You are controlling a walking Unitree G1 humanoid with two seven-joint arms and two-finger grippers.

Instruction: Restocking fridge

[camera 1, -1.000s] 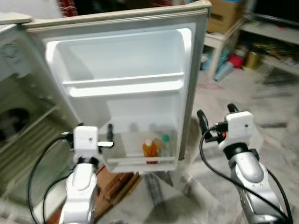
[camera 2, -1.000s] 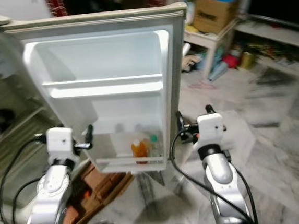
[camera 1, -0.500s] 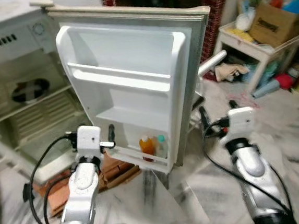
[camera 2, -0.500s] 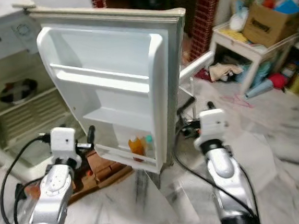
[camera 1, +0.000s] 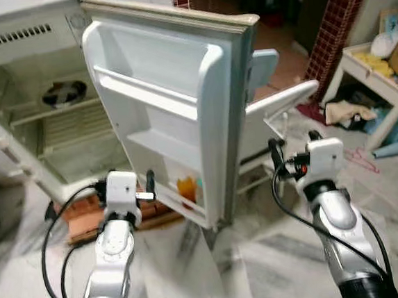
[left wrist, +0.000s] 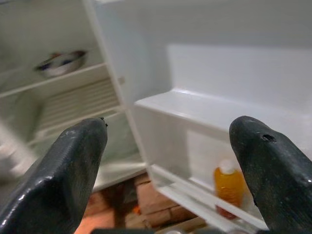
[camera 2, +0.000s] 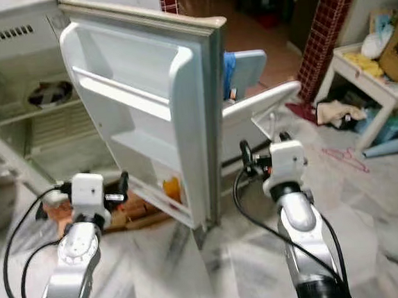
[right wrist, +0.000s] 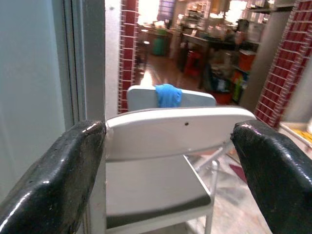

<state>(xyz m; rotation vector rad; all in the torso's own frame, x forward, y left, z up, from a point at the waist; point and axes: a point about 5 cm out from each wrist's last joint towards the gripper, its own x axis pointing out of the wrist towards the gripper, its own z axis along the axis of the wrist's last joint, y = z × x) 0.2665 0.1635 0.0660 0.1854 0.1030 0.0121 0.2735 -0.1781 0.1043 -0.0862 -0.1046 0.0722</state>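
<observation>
Before the robot stood the fridge [camera 1: 34, 100], its door [camera 1: 174, 102] swung wide. An orange bottle [camera 1: 186, 190] sat in the door's bottom shelf. Left gripper [camera 1: 128, 188], fingers spread w/ nothing between, hovered near that shelf; its wrist cam also caught a bowl [left wrist: 61, 62] on an inner shelf. Right gripper [camera 1: 292, 156], likewise spread & empty, was beside the door edge; its wrist cam showed a white chair [right wrist: 170, 146] w/ a blue cloth [right wrist: 168, 94] behind.
</observation>
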